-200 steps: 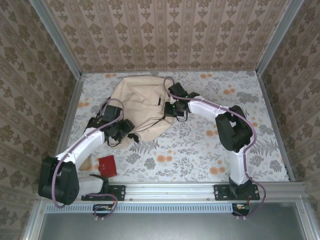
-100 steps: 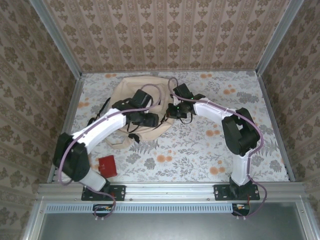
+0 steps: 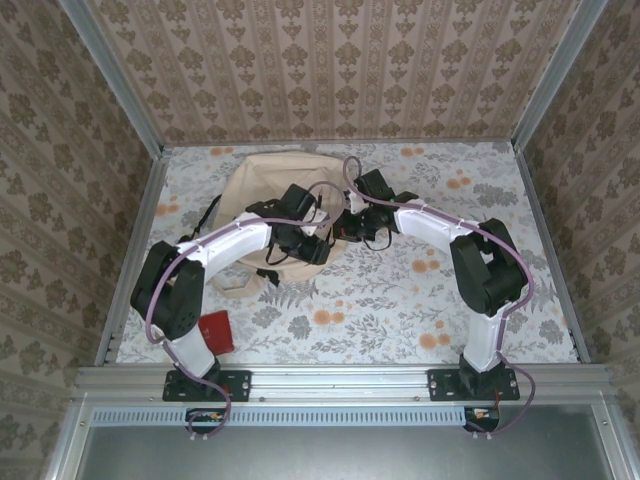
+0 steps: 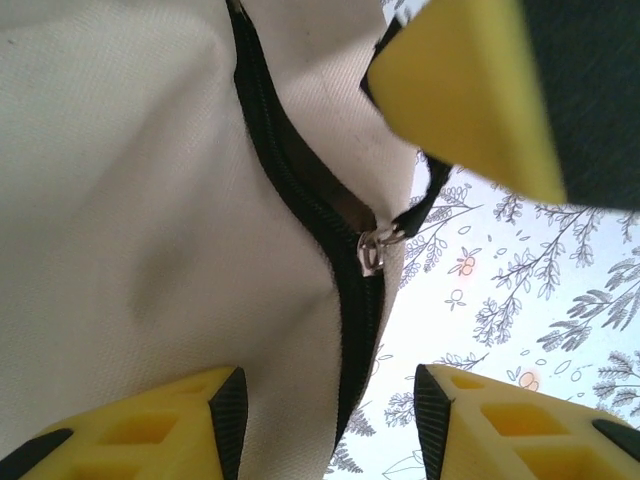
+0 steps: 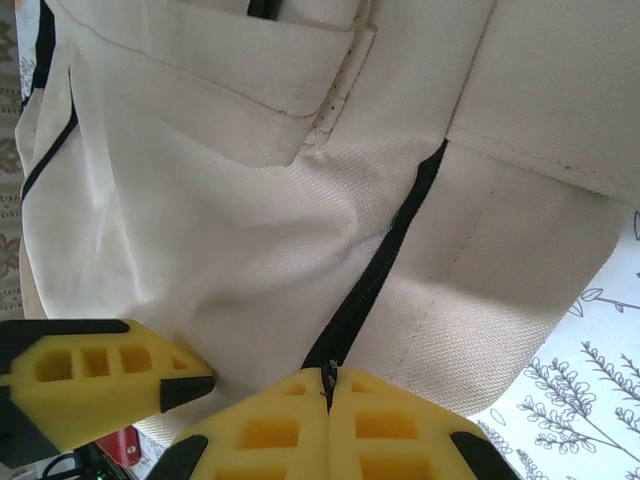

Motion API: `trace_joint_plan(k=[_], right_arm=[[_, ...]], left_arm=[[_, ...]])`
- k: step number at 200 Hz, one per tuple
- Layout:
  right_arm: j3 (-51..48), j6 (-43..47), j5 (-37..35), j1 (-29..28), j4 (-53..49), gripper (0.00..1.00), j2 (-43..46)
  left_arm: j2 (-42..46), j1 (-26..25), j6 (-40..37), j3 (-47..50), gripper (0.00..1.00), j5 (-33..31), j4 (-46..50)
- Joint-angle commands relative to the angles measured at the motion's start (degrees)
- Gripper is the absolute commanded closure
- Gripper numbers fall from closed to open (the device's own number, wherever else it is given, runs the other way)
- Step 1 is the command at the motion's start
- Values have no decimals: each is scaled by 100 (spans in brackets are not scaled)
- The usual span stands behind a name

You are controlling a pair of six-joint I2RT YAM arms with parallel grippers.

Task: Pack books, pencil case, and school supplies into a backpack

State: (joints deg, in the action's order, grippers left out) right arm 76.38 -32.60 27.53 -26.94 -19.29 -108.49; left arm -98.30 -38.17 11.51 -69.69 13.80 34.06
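Backpack first: my big cream canvas backpack (image 3: 262, 185) lies flat on the far part of the flowery table (image 3: 450, 300). Its black zipper (image 4: 300, 200) runs longways between my two grippers. My right gripper (image 5: 328, 385) is squeezed tight on one end, I think to keep it stretched. My left gripper (image 4: 330, 405) has fingers apart around it, near the small silver pull (image 4: 372, 250).

backpack (image 3: 258, 182) far centre-left on table (image 3: 400, 310), school supplies (image 3: 218, 332) nearer, left
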Motion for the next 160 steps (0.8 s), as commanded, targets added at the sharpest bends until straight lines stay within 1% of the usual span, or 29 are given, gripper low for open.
trace_joint_plan(k=[1, 16, 50, 107, 137, 160], right_arm=[[-41, -165, 96, 48, 130, 100, 42], [-22, -203, -1, 75, 75, 100, -12], [-9, -248, -184, 110, -3, 100, -93], [80, -276, -124, 51, -35, 100, -303], [171, -196, -166, 22, -94, 100, -408], [438, -81, -580, 25, -242, 100, -522]], left_arm=[[-50, -14, -126, 200, 51, -26, 9], [-73, -23, -79, 352, 52, -142, -34], [-123, -17, -52, 648, 62, -324, -163], [-290, -85, 31, 906, 81, -469, -272], [-408, -85, 47, 932, 87, -596, -219], [-471, -81, 101, 998, 90, -564, -205]])
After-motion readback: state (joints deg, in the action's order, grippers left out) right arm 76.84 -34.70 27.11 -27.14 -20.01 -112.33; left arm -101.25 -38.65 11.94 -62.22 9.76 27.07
